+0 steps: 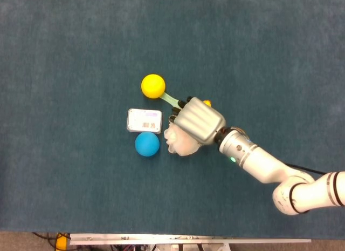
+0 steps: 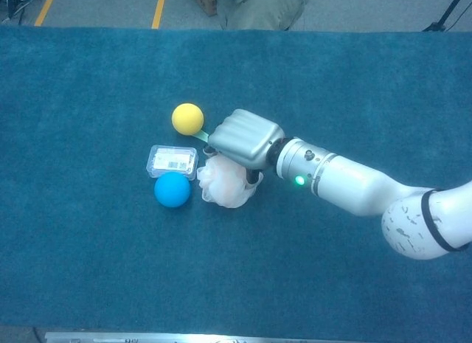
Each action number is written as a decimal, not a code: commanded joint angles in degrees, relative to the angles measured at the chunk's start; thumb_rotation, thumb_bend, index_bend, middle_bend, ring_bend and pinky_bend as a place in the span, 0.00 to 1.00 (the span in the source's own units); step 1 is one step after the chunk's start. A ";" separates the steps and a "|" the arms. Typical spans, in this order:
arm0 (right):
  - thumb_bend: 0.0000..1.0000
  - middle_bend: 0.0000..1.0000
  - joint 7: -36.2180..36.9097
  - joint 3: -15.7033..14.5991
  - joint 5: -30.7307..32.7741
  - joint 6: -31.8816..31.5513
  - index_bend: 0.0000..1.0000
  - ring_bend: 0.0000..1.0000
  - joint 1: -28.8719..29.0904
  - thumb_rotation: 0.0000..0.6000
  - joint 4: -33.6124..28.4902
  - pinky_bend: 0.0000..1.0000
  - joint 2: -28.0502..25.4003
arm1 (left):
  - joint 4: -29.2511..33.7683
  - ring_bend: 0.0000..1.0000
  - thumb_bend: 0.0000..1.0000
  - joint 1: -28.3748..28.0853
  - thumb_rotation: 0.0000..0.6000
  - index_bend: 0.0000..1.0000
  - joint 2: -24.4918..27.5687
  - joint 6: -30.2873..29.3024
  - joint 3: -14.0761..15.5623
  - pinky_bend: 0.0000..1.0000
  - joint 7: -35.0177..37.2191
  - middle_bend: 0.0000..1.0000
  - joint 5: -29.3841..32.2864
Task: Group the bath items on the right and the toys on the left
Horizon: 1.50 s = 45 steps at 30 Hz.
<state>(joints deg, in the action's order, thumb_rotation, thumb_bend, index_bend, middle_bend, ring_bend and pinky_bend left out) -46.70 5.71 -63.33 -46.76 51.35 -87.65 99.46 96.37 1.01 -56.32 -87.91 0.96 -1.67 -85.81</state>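
A pale mesh bath puff (image 1: 180,144) (image 2: 227,186) lies mid-table, and my right hand (image 1: 198,120) (image 2: 243,139) sits on top of it with its fingers curled down into it, gripping it. A clear labelled box (image 1: 144,120) (image 2: 172,160) lies just left of the puff, now a little apart from it. A blue ball (image 1: 146,144) (image 2: 172,189) rests below the box. A yellow ball (image 1: 153,85) (image 2: 187,118) sits above, touching a thin green handle (image 1: 171,100) (image 2: 201,136) that runs under my hand. My left hand does not show.
Teal cloth (image 1: 64,56) covers the whole table. A small yellow tip (image 1: 207,103) peeks out beside my hand. In the chest view a person (image 2: 258,7) sits beyond the far edge, with yellow floor lines (image 2: 158,9) at the back left.
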 commanded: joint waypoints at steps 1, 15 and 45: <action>0.00 0.42 3.10 0.58 -1.67 -1.95 0.49 0.34 -0.73 1.00 -1.50 0.47 -1.91 | -0.15 0.28 0.34 0.02 1.00 0.32 -0.05 -0.01 -0.03 0.25 0.08 0.29 -0.06; 0.00 0.42 11.97 2.28 -5.35 -8.42 0.49 0.34 -4.46 1.00 -6.83 0.47 -13.01 | -0.38 0.28 0.34 -0.83 1.00 0.32 -0.72 1.36 -0.32 0.25 -0.26 0.29 -0.23; 0.00 0.14 10.81 -0.72 -1.10 -8.67 0.00 0.14 -7.35 1.00 -7.26 0.31 -22.21 | 0.19 0.23 0.34 -3.49 1.00 0.32 -1.27 3.13 -0.67 0.25 -1.35 0.28 -2.99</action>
<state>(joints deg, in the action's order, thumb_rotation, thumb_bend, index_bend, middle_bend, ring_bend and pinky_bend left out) -36.36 5.15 -63.69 -54.93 44.27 -94.06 77.91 96.49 -2.33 -57.67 -84.91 0.28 -2.98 -88.65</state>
